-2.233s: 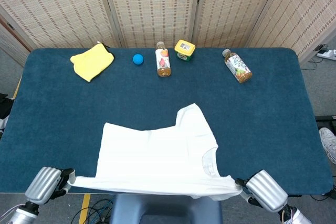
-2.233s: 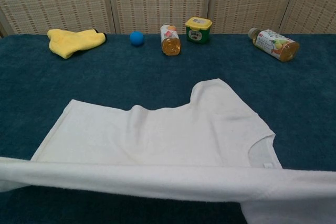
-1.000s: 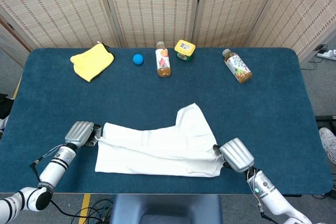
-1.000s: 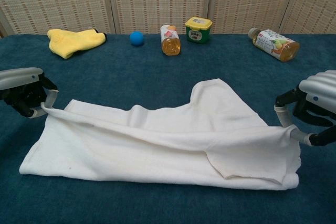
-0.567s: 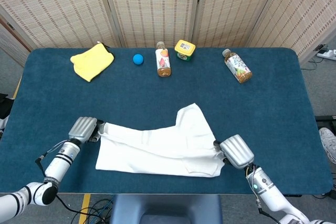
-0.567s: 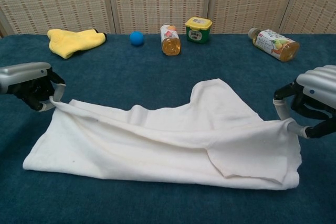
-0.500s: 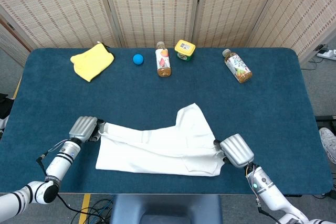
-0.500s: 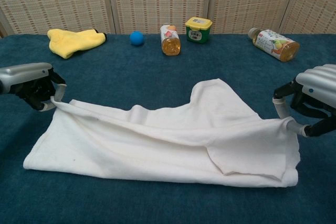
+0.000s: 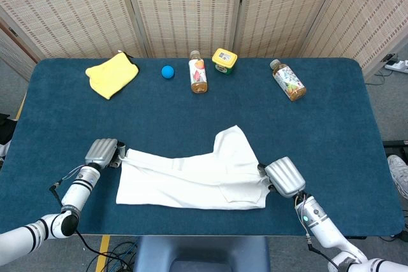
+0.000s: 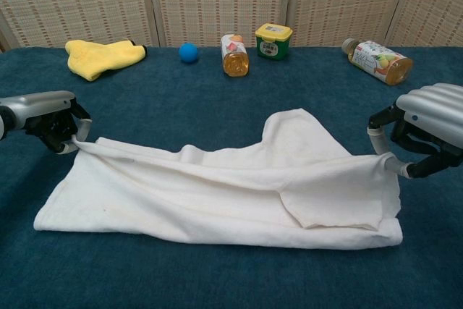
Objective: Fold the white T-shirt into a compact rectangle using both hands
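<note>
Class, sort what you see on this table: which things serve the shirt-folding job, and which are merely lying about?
Part of the job:
white T-shirt
left hand, pinching one end
right hand, pinching the other end

Lying about:
yellow cloth
blue ball
two bottles
yellow-lidded jar

A white T-shirt [image 9: 191, 179] lies on the dark teal counter [image 9: 331, 125]. The cloth [image 9: 112, 74] is yellow, the ball [image 9: 167, 72] blue. Silver-grey hands have black fingers [image 10: 423, 166].

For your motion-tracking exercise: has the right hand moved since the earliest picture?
Yes. The right hand has moved away from the near table edge, toward the bottles, carrying the T-shirt edge.
</note>
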Action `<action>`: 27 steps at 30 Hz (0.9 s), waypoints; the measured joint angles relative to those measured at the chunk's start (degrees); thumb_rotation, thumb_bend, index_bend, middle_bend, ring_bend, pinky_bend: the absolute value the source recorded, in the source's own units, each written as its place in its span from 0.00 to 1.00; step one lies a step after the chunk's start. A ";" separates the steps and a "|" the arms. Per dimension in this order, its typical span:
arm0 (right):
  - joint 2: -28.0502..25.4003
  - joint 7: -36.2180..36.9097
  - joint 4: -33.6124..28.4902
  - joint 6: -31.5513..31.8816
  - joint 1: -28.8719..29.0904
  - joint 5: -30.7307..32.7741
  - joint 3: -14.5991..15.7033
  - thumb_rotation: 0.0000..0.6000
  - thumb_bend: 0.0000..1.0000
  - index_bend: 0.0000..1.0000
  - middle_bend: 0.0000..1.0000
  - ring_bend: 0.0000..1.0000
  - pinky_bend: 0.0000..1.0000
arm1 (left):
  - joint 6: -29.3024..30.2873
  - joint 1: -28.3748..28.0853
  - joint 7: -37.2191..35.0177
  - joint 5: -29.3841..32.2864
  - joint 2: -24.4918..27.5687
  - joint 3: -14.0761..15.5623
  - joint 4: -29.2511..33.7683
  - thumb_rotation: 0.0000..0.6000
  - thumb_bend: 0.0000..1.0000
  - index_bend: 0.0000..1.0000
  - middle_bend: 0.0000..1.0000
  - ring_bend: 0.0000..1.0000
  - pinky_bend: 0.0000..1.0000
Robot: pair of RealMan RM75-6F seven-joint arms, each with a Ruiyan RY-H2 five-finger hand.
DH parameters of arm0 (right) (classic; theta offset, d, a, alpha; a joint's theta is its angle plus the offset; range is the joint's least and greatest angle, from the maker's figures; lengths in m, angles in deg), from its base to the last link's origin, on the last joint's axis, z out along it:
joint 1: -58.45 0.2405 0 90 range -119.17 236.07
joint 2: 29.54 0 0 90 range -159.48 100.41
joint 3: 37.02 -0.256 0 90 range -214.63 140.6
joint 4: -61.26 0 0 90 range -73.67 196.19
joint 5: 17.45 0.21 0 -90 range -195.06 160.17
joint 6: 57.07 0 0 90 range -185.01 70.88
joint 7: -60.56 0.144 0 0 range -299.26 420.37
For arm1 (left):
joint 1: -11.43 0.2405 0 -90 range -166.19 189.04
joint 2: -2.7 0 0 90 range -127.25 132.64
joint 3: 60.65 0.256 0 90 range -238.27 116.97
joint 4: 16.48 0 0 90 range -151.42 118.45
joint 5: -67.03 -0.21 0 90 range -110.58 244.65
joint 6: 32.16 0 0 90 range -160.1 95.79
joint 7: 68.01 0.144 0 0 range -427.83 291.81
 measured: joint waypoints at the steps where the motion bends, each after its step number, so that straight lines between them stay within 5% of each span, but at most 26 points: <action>1: 0.16 0.11 0.31 0.11 0.07 -0.01 -0.03 1.00 0.55 0.75 0.94 0.97 1.00 | -0.05 -0.08 0.20 0.27 -0.03 0.12 -0.07 1.00 0.47 0.54 0.88 0.81 0.92; 27: 7.97 6.24 13.96 5.60 2.21 -1.79 -1.48 1.00 0.55 0.75 0.94 0.97 1.00 | 0.52 -1.36 2.49 4.67 -0.48 0.73 -0.35 1.00 0.47 0.44 0.88 0.80 0.92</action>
